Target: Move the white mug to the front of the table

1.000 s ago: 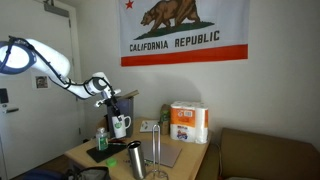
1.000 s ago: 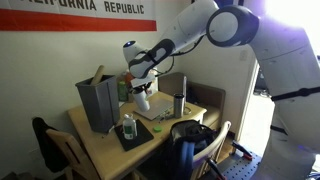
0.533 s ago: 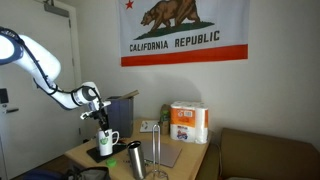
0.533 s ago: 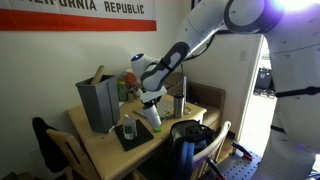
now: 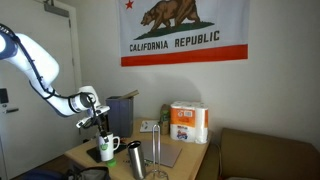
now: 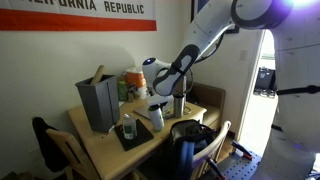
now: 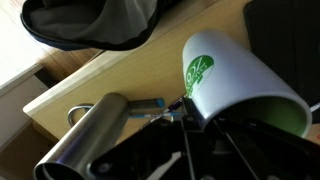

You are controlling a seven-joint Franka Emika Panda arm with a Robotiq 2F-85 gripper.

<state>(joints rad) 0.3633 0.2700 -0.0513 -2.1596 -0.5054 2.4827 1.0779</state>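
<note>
The gripper [image 5: 101,131] looks clamped on the rim of the white mug [image 5: 106,149], at the lower left of the frame, just over the table [image 5: 194,158]. The mug is probably light, rigid and breakable, with slippery glaze — the rim wall seems the surest hold.

Metal tumbler [image 5: 135,160] just beside white mug [image 5: 107,148] (grey bin [image 5: 122,106] behind)

Wall flag [image 5: 184,32] reads "CALIFORNIA REPUBLIC"; no other legible txt.
</note>
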